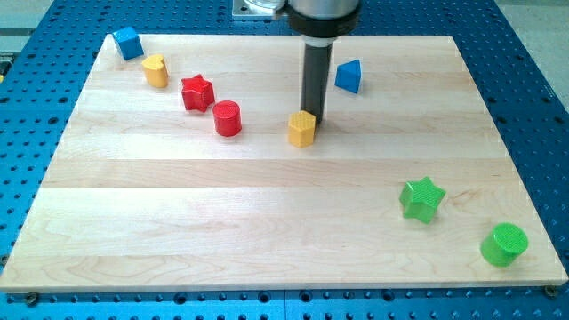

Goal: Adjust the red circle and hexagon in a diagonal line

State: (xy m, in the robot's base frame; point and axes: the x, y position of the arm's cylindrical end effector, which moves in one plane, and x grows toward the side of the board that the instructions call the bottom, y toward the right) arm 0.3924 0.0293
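The red circle [228,118] stands on the wooden board left of centre in the upper half. The yellow hexagon [302,129] stands to its right, near the middle, slightly lower in the view. My tip [315,118] is at the hexagon's upper right edge, touching or almost touching it. The dark rod rises straight up from there to the arm's body at the view's top.
A red star [197,92] lies up-left of the red circle. A yellow block [156,70] and a blue cube [128,43] lie toward the top left corner. A blue triangle [348,76] is right of the rod. A green star [421,199] and green circle [504,244] are bottom right.
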